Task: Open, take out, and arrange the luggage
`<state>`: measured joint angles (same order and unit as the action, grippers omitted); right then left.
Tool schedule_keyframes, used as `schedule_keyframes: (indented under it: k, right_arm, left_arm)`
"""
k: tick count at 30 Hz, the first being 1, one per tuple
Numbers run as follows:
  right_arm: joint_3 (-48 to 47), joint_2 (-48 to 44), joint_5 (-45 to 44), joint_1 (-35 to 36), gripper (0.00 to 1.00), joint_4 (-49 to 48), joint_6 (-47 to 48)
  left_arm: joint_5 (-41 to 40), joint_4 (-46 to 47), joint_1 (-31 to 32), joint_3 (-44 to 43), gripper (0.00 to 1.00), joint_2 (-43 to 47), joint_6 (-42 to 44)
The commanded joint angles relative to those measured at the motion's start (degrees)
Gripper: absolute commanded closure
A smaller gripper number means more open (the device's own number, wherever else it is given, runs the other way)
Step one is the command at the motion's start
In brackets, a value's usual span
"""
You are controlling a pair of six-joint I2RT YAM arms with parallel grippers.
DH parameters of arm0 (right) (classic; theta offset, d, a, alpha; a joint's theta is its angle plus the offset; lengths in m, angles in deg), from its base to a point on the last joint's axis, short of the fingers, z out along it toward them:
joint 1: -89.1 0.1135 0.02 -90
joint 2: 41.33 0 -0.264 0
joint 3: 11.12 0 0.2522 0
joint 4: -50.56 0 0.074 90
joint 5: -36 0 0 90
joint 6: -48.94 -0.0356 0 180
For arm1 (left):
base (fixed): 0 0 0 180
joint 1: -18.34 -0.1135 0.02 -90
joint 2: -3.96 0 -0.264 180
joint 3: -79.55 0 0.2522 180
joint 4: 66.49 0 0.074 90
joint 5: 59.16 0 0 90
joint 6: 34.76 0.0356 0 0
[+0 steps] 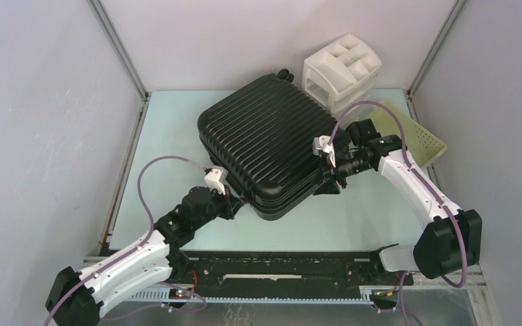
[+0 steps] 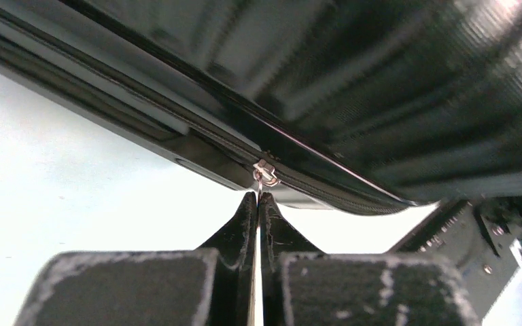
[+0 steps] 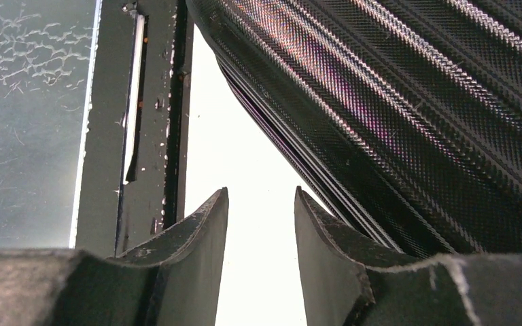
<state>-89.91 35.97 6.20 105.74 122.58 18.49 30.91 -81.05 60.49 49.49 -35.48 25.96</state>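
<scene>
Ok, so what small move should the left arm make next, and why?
Probably start dragging sideways to unzip: the left fingers look shut on the small silver zipper pull of the large black ribbed hard-shell suitcase, whose lid lies closed. The right fingers stand open beside its edge, holding nothing.

Top view high at 6 o'clock, looking down on the counter, wrist views close against the luggage, left at 7 o'clock, right at 4.
</scene>
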Motion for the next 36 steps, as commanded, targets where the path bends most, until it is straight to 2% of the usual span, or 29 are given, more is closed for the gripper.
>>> schedule_keyframes:
  k: [1,9,16,21,26,32,36]
  right_arm:
    - [-0.07,0.05,-0.19,0.06,0.51,-1.03,-0.69]
    - [-0.07,0.13,-0.37,-0.1,0.51,-0.71,-0.28]
    - [-0.09,-0.21,-0.43,-0.25,0.51,-0.48,0.03]
    - [-0.09,-0.39,-0.23,-0.45,0.51,-0.27,0.28]
    - [-0.06,-0.32,-0.64,-0.56,0.51,-0.45,-0.02]
    - [-0.08,0.1,-4.37,-2.25,0.52,-5.28,-6.69]
    - [-0.81,-3.07,-1.72,-6.22,0.48,-2.82,-3.08]
  left_arm:
    - [-7.9,-6.27,-4.94,-5.59,1.0,-2.95,4.48]
    - [-9.42,-2.2,-14.67,-9.2,1.0,-7.67,10.29]
    - [-7.23,6.79,-23.52,-12.24,1.0,-13.04,18.55]
    - [-4.91,9.51,-29.45,-15.91,1.0,-18.21,23.24]
    - [-3.04,9.98,-32.86,-19.75,1.0,-24.33,29.16]
    - [1.47,10.03,-35.78,-21.39,1.0,-26.61,31.86]
    - [3.04,9.85,-35.78,-20.43,1.0,-25.66,33.83]
